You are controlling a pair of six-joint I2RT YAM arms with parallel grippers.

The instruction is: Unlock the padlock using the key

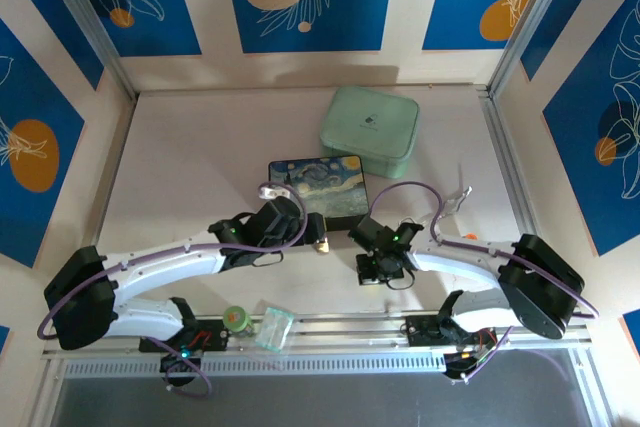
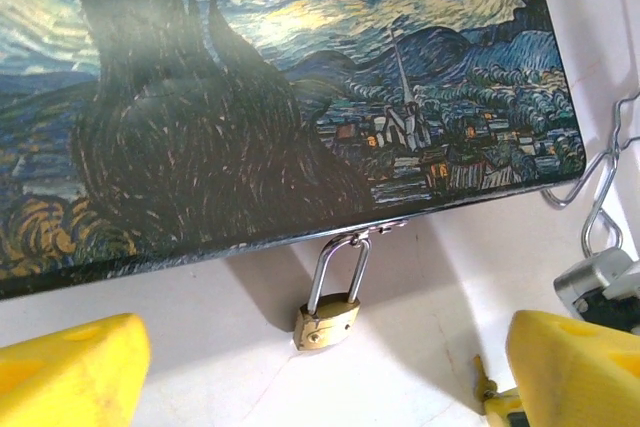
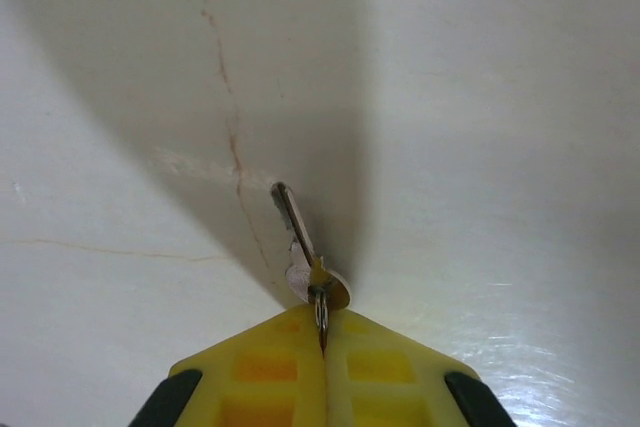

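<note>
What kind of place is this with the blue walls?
Probably a robot practice booth. A left arm and right arm are fixed at a white table, blue leafy panels wall it in, and a padlock hangs on a painted box.

The top and left edges of the left wrist view cut off the painted box [image 2: 300, 77], and the bottom edge crops the fingers [image 2: 70, 372] of the left gripper [image 2: 325, 377]. We see the key [image 3: 296, 227] with its head partly buried between the pinched fingers [image 3: 270, 367] of the right gripper [image 3: 322, 332]. From above, the padlock [image 1: 322, 244] is too small for us to read.
</note>
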